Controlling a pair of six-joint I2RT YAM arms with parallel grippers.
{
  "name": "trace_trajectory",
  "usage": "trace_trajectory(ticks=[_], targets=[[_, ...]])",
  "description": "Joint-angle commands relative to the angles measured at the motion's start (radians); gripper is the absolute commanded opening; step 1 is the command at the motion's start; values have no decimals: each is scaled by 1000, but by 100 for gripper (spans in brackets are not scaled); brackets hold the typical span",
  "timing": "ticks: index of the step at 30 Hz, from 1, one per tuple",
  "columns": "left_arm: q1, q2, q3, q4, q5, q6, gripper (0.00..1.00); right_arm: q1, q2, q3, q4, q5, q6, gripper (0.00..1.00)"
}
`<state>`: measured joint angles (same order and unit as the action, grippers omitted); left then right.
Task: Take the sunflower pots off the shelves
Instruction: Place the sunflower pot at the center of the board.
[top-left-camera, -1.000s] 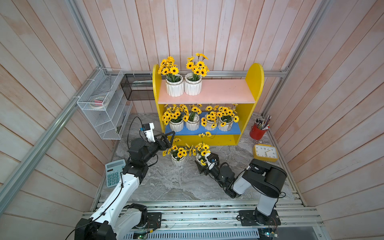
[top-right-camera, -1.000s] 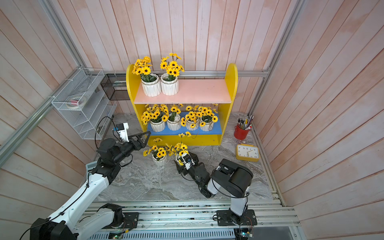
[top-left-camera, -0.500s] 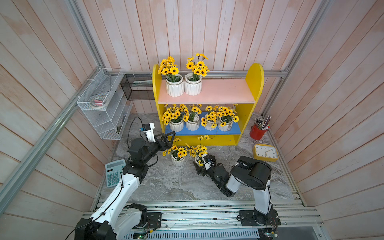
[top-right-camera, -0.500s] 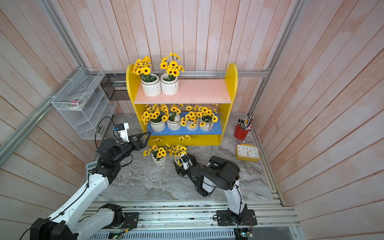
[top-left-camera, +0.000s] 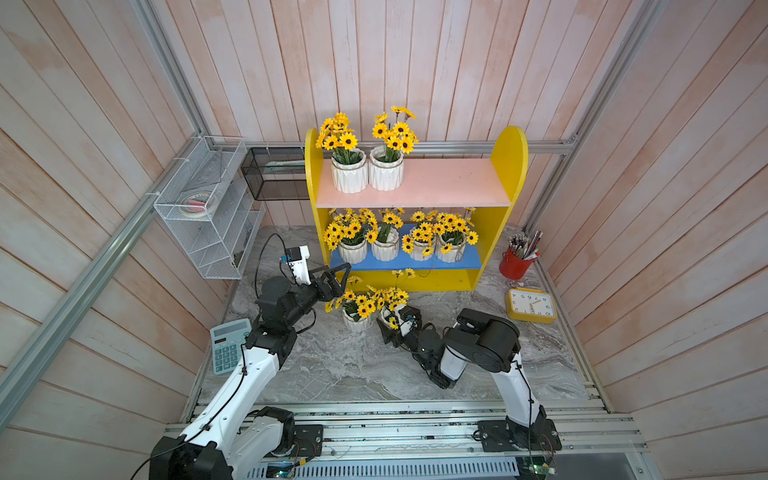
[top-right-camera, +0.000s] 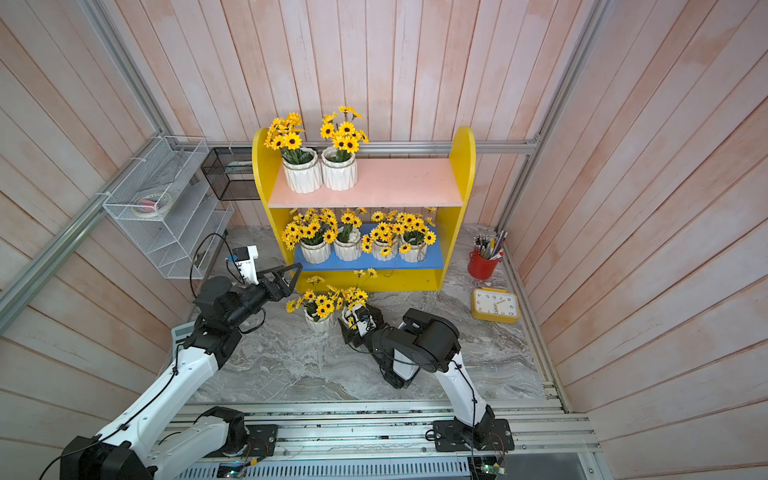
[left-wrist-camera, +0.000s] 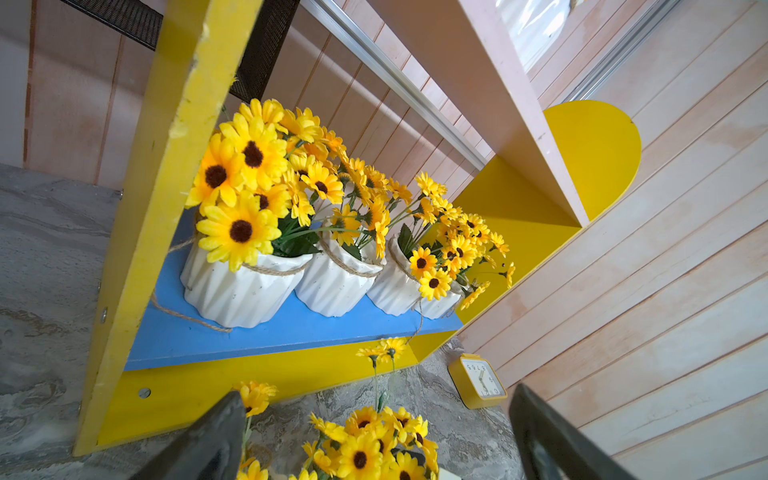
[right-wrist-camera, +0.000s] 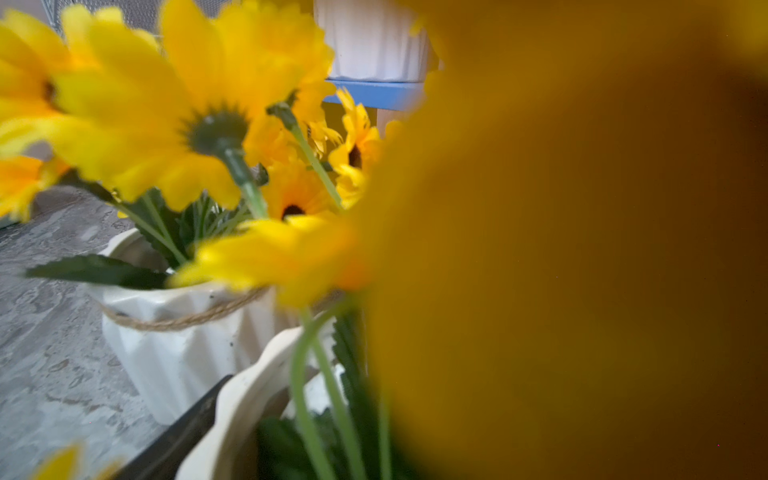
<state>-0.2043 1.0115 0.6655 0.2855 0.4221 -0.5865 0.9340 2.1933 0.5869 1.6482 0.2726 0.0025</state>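
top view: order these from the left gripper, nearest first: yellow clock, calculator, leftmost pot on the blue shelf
1. leftmost pot on the blue shelf, just ahead of the left gripper
2. calculator, table's left edge
3. yellow clock, far right side

I've got the marbled surface (top-left-camera: 332, 374) carrying the shelves (top-left-camera: 505, 153), two sunflower pots (top-left-camera: 355, 323) just in front, a red cup (top-left-camera: 513, 266), yellow clock (top-left-camera: 532, 305) and calculator (top-left-camera: 226, 347) (far left edge). Pink board (top-left-camera: 436, 183) bears two pots, blue board (top-left-camera: 415, 262) four.

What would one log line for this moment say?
sunflower pots on shelves: six; off: two; left gripper: open, empty; right gripper: holding one pot
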Motion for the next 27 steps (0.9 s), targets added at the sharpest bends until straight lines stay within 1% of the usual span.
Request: trace_trajectory(ticks=[1, 3, 8, 9, 10, 11, 15, 27], targets=[[-3, -11, -10, 26, 14, 20, 100, 15, 47, 24, 160, 15, 21, 0], [-4, -11, -10, 26, 14, 22, 100, 15, 64, 37, 160, 17, 20, 0], [-4, -11, -9, 26, 14, 25, 100, 14, 82, 51, 161, 85, 22, 0], [-4, -10, -9, 26, 15, 25, 100, 14, 77, 45, 161, 83, 22, 13], [-3, -9, -7, 26, 15, 25, 100, 14, 70, 40, 159, 75, 28, 31], [-4, -10, -7, 25, 16, 25, 100, 14, 65, 37, 160, 66, 32, 45], [-4, -10, -5, 26, 20, 25, 100, 35, 44, 31, 159, 46, 1, 98], [-4, -18, -1, 27, 47, 21, 100, 39, -41, -59, 157, 18, 26, 98]])
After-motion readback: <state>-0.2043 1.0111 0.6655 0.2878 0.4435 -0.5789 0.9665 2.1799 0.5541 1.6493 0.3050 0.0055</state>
